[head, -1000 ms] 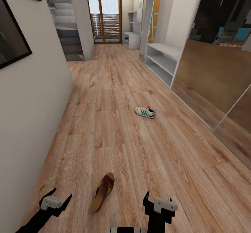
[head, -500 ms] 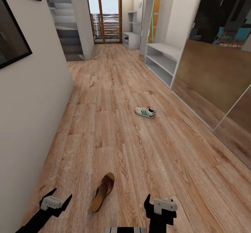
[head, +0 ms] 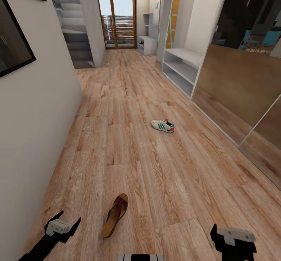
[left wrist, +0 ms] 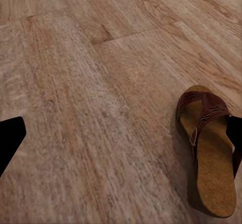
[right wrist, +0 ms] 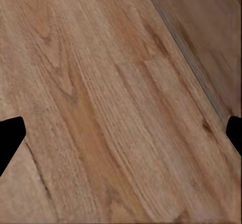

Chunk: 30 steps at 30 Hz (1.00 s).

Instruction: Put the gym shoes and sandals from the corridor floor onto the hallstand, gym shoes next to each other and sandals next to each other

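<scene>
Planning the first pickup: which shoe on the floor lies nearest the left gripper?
The brown sandal, lying just beside the left gripper. The white sneaker with green stripes sits much farther up the corridor, toward the grey rack.

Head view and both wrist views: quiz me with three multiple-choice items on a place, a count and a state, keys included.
1. Where does the sandal lie?
A. on the hallstand
B. on the corridor floor between the two tools
C. against the glass door

2. How many gym shoes show on the floor?
A. one
B. two
C. three

3. How is the left tool?
A. shut on the sandal
B. shut on a shoe
C. open, holding nothing

Key: 1 B, it rests on planks near the robot. 2 A, a single gym shoe lies mid-corridor. 3 C, its fingers are spread over bare floor.
</scene>
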Tool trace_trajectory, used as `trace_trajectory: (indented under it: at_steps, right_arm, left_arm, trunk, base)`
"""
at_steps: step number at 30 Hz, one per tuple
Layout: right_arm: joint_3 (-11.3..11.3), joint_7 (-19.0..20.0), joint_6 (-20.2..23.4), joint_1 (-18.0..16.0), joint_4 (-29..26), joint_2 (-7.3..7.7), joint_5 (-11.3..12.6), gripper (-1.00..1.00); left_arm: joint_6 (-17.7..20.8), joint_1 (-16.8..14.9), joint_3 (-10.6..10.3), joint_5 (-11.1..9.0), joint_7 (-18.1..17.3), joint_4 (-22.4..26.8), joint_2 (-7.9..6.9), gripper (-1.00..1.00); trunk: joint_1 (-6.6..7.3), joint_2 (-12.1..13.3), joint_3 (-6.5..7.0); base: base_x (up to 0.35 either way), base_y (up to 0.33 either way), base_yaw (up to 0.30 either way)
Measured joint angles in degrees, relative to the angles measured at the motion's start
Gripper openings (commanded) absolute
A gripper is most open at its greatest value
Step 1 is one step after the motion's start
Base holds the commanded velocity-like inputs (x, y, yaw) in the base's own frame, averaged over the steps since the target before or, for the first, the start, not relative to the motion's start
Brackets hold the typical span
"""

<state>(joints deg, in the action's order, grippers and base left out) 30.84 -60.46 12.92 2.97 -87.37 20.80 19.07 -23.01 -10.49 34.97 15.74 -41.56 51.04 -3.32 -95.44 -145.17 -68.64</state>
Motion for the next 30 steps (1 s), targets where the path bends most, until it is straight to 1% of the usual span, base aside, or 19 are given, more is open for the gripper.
trace_trajectory:
  at_steps: [1,2,4,5,6,7,9,10,12,13,14,15,18,21,22,23,24,26,30]
  right_arm:
    - [-1.2,0.4,0.1,0.7,-0.6,1.09,0.6,1.0]
    - [-1.2,0.4,0.1,0.7,-0.6,1.13,0.6,1.0]
    - [-3.2,1.3,0.2,2.1,-1.4,2.68,1.4,1.0]
    - [-3.2,1.3,0.2,2.1,-1.4,2.7,1.4,1.0]
    - [-4.0,1.8,0.2,3.0,-1.6,3.23,1.7,1.0]
    - [-4.0,1.8,0.2,3.0,-1.6,3.25,1.7,1.0]
    - [-5.2,2.8,-0.3,5.0,-1.8,4.02,2.1,1.0]
    - [-5.2,2.8,-0.3,5.0,-1.8,4.03,2.1,1.0]
    - [-6.2,3.7,-1.8,6.9,-1.9,4.52,2.4,1.0]
    - [-6.2,3.7,-1.8,6.9,-1.9,4.53,2.4,1.0]
    - [-6.6,4.0,-3.0,7.7,-1.9,4.7,2.5,1.0]
    - [-7.5,4.6,-6.6,10.0,-2.0,5.04,2.7,1.0]
    - [-8.2,4.8,-9.0,12.5,-2.1,5.23,2.8,1.0]
    - [-8.7,4.8,-9.9,13.8,-2.1,5.3,2.8,1.0]
    - [-9.1,4.7,-10.2,14.5,-2.1,5.32,2.8,1.0]
    - [-10.3,4.7,-10.7,15.6,-2.2,5.33,2.7,1.0]
    - [-10.9,4.7,-10.9,16.0,-2.3,5.31,2.7,1.0]
    - [-11.6,4.7,-11.2,16.7,-2.3,5.29,2.7,1.0]
    - [-12.2,4.7,-11.3,17.1,-2.3,5.22,2.7,1.0]
  left_arm:
    - [0.0,0.0,0.0,0.0,0.1,0.0,0.01,1.0]
    - [0.0,0.0,0.0,0.0,0.1,0.0,0.01,1.0]
    - [0.0,0.0,0.0,0.0,0.1,0.0,0.03,1.0]
    - [0.0,0.0,0.0,0.0,0.1,0.0,0.03,1.0]
    - [0.0,0.0,0.0,0.0,0.2,0.0,0.06,1.0]
    - [0.0,0.0,-0.1,0.0,0.2,0.0,0.07,1.0]
    - [0.0,0.0,-0.1,0.1,0.2,0.0,0.13,1.0]
    - [0.0,0.0,-0.1,0.1,0.2,0.0,0.13,1.0]
    - [0.0,0.0,-0.1,0.1,0.2,0.0,0.19,1.0]
    - [0.0,0.0,-0.1,0.2,0.2,0.0,0.19,1.0]
    - [0.0,0.0,-0.1,0.2,0.2,0.0,0.21,1.0]
    - [0.0,0.0,-0.1,0.2,0.3,0.0,0.16,1.0]
    - [0.1,0.0,-0.1,0.2,0.3,0.0,0.07,1.0]
    - [0.1,0.0,-0.1,0.2,0.3,0.0,0.09,1.0]
    - [0.1,0.0,-0.1,0.2,0.4,0.0,0.13,1.0]
    - [0.1,0.0,-0.2,0.3,0.7,0.0,0.22,1.0]
    - [0.2,0.0,-0.2,0.3,1.0,0.0,0.25,1.0]
    - [0.3,0.0,-0.4,0.3,1.8,0.0,0.31,1.0]
    - [0.4,0.0,-0.6,0.4,3.2,-0.2,0.42,1.0]
  trunk:
    - [0.0,0.0,0.0]
    - [0.0,0.0,0.0]
    - [0.0,0.0,0.0]
    - [0.0,0.0,0.0]
    - [0.0,0.0,0.0]
    - [0.0,0.0,0.0]
    - [0.0,0.0,0.0]
    - [0.0,0.0,0.0]
    - [0.0,0.0,0.0]
    - [0.0,0.0,0.0]
    - [0.0,0.0,0.0]
    - [0.0,0.0,0.0]
    - [0.0,0.0,0.0]
    - [0.0,0.0,0.0]
    - [0.0,0.0,0.0]
    - [0.0,0.0,0.0]
    - [0.0,0.0,0.0]
    - [0.0,0.0,0.0]
    - [0.0,0.0,0.0]
  base:
    - [0.0,0.0,0.0]
    - [0.0,0.0,0.0]
    - [0.0,0.0,0.0]
    - [0.0,0.0,0.0]
    - [0.0,0.0,0.0]
    - [0.0,0.0,0.0]
    - [0.0,0.0,0.0]
    - [0.0,0.0,0.0]
    - [0.0,0.0,0.0]
    - [0.0,0.0,0.0]
    - [0.0,0.0,0.0]
    - [0.0,0.0,0.0]
    - [0.0,0.0,0.0]
    - [0.0,0.0,0.0]
    - [0.0,0.0,0.0]
    - [0.0,0.0,0.0]
    - [0.0,0.0,0.0]
    - [0.0,0.0,0.0]
    - [0.0,0.0,0.0]
